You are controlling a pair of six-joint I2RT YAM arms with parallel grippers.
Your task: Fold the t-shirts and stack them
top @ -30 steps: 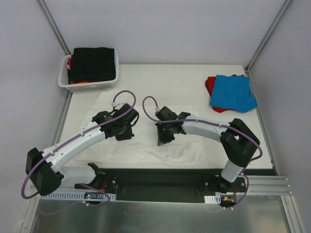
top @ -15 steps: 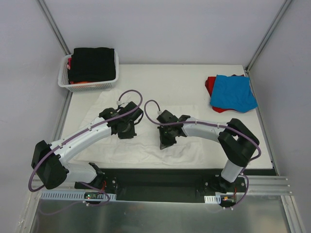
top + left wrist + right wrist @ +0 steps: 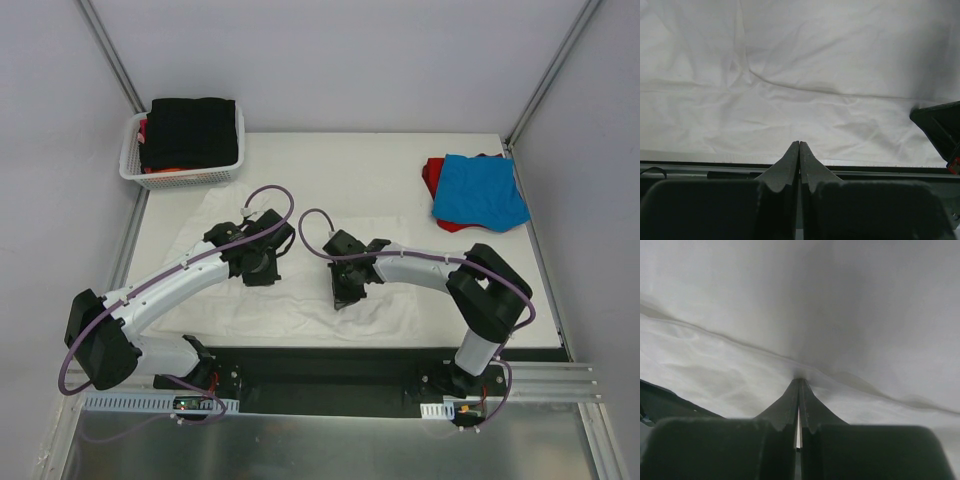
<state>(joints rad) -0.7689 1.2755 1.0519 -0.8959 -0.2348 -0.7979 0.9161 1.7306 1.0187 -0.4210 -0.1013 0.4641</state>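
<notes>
A large white t-shirt (image 3: 300, 312) lies spread and wrinkled on the near half of the table, filling the left wrist view (image 3: 790, 75) and the right wrist view (image 3: 850, 300). My left gripper (image 3: 262, 274) is shut just over its left-centre part, with nothing between the jaws (image 3: 799, 143). My right gripper (image 3: 341, 297) is shut too, its tips (image 3: 799, 380) pressed into a crease of the cloth. A folded blue t-shirt (image 3: 482, 190) lies on a red t-shirt (image 3: 431, 176) at the back right. A black t-shirt (image 3: 190, 130) fills the basket.
The white lattice basket (image 3: 182, 180) stands at the back left corner. Grey walls and metal posts close in the sides. A black rail (image 3: 880, 175) runs along the table's near edge, just past the shirt's hem. The right gripper's black body (image 3: 940, 126) shows at the left wrist view's edge.
The left gripper has barely moved over the white shirt. The right gripper has slid slightly nearer and right. Both stayed shut.
</notes>
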